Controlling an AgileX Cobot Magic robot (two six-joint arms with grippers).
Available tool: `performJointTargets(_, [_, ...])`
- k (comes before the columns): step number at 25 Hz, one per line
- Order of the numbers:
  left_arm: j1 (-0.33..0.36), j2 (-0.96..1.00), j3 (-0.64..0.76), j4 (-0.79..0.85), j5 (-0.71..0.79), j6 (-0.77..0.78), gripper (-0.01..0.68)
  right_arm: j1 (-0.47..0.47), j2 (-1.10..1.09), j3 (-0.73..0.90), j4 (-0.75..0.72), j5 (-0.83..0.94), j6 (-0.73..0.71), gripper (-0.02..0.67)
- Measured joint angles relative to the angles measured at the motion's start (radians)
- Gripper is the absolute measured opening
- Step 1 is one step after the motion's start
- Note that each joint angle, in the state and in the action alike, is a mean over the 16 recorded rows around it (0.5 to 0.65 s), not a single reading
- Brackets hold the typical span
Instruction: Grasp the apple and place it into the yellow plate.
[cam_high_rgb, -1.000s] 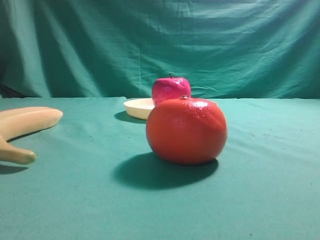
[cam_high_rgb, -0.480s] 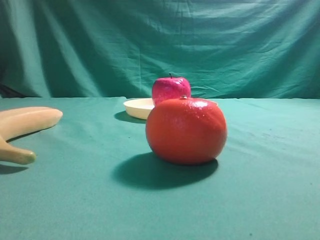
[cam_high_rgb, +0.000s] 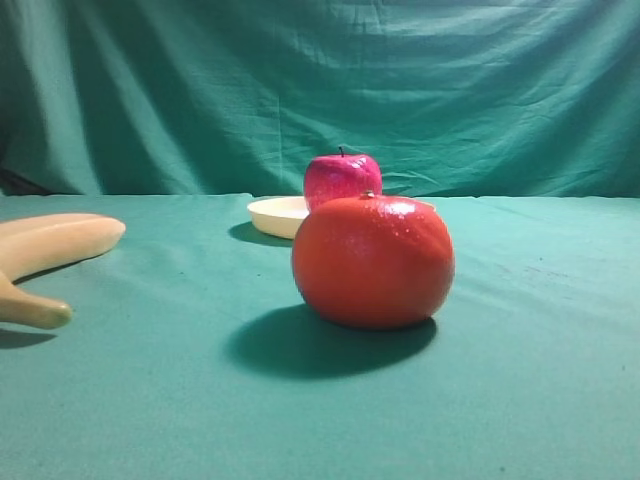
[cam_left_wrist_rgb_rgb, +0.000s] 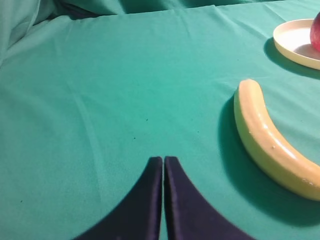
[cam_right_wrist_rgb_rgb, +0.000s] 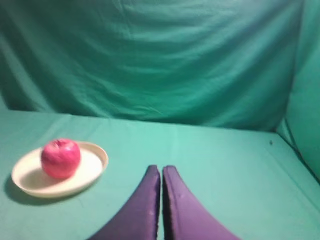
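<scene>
The dark magenta-red apple (cam_right_wrist_rgb_rgb: 60, 158) sits upright in the pale cream-yellow plate (cam_right_wrist_rgb_rgb: 30, 181). In the exterior view the apple (cam_high_rgb: 341, 177) shows behind the orange-red fruit, and only the plate's left part (cam_high_rgb: 277, 214) shows. The plate's rim (cam_left_wrist_rgb_rgb: 296, 46) and a sliver of the apple (cam_left_wrist_rgb_rgb: 316, 33) are at the right edge of the left wrist view. My right gripper (cam_right_wrist_rgb_rgb: 161, 172) is shut and empty, well to the right of the plate. My left gripper (cam_left_wrist_rgb_rgb: 163, 162) is shut and empty over bare cloth. Neither gripper shows in the exterior view.
A large orange-red round fruit (cam_high_rgb: 373, 262) stands in front of the plate. A pale yellow banana (cam_high_rgb: 45, 258) lies at the left; it also shows in the left wrist view (cam_left_wrist_rgb_rgb: 267, 140). Green cloth (cam_high_rgb: 150, 380) covers the table and hangs behind.
</scene>
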Motion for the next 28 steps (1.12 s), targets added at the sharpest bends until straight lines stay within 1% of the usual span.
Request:
performJointTargets(5, [0.000, 0.000, 0.000, 0.000, 0.000, 0.000, 0.000, -0.045, -0.060, 0.151, -0.001, -0.035, 0.010, 0.000])
performJointTargets(11, [0.000, 0.000, 0.000, 0.000, 0.000, 0.000, 0.000, -0.060, -0.081, 0.244, -0.002, -0.023, 0.027, 0.000])
performJointTargets(28, [0.000, 0.000, 0.000, 0.000, 0.000, 0.000, 0.000, -0.060, -0.081, 0.269, -0.002, 0.014, 0.053, 0.000])
